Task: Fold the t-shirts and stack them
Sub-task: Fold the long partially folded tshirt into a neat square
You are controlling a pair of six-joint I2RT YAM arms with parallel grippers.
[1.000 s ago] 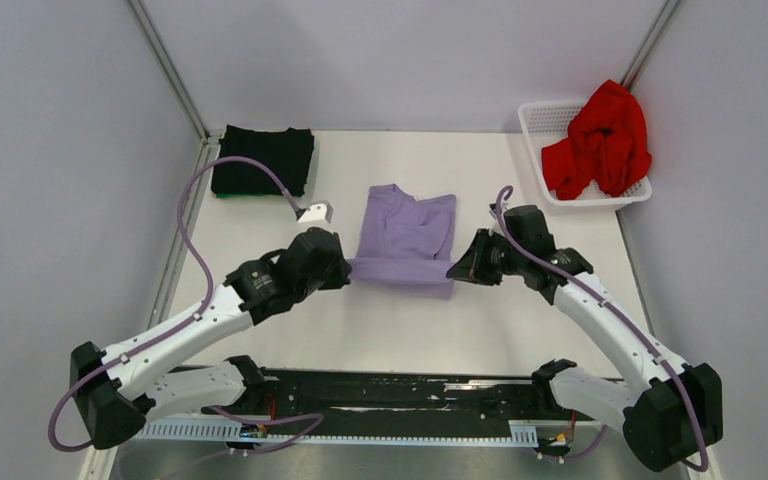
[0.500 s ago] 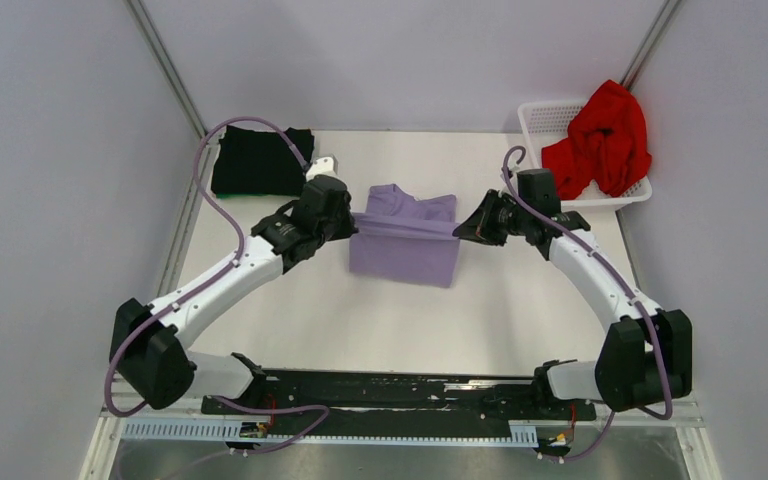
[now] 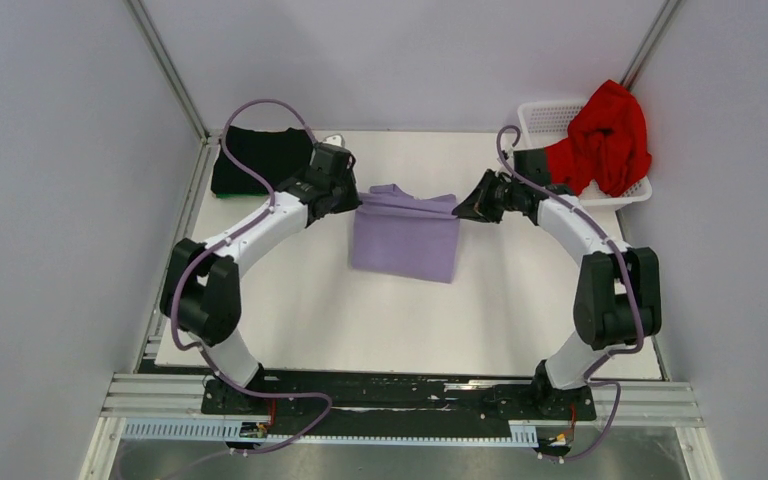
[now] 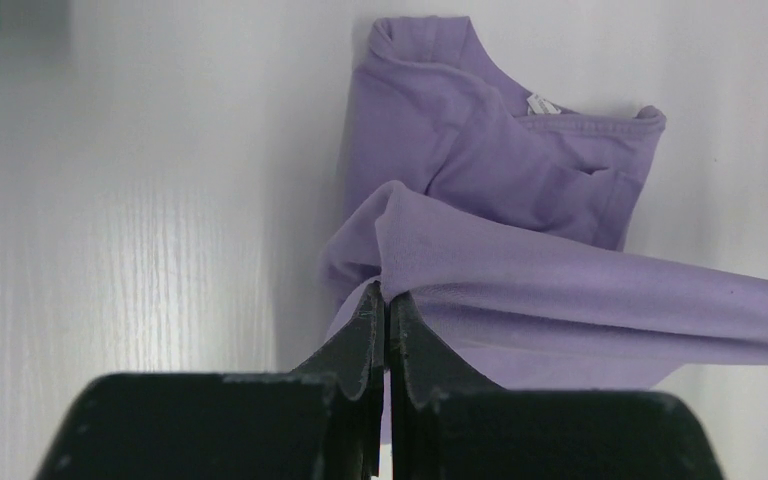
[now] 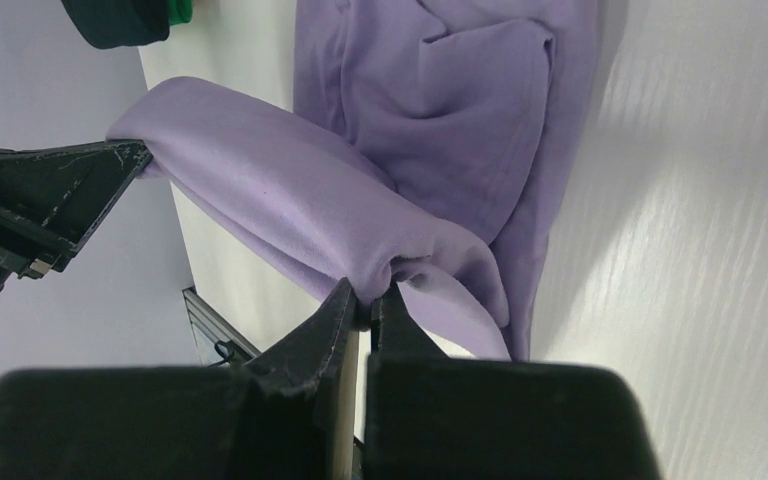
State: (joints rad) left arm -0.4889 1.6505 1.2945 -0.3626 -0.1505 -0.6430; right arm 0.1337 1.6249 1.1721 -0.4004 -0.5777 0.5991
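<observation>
The lavender t-shirt (image 3: 405, 240) lies partly folded in the middle of the table. My left gripper (image 3: 352, 205) is shut on its left hem corner (image 4: 390, 275). My right gripper (image 3: 460, 210) is shut on the right hem corner (image 5: 400, 265). The held edge is lifted and stretched taut between the two grippers, above the collar end (image 4: 460, 110) of the shirt. A folded black t-shirt (image 3: 260, 160) lies at the far left. The red t-shirt (image 3: 600, 140) is heaped in the white basket.
The white lattice basket (image 3: 545, 115) stands at the far right corner, just behind my right arm. Grey walls close the table on three sides. A bit of green shows under the black shirt (image 3: 222, 193).
Both grippers have carried the shirt's near edge away from the arm bases toward the far side, folding the lower half over the upper half. Both arms are now stretched out.
</observation>
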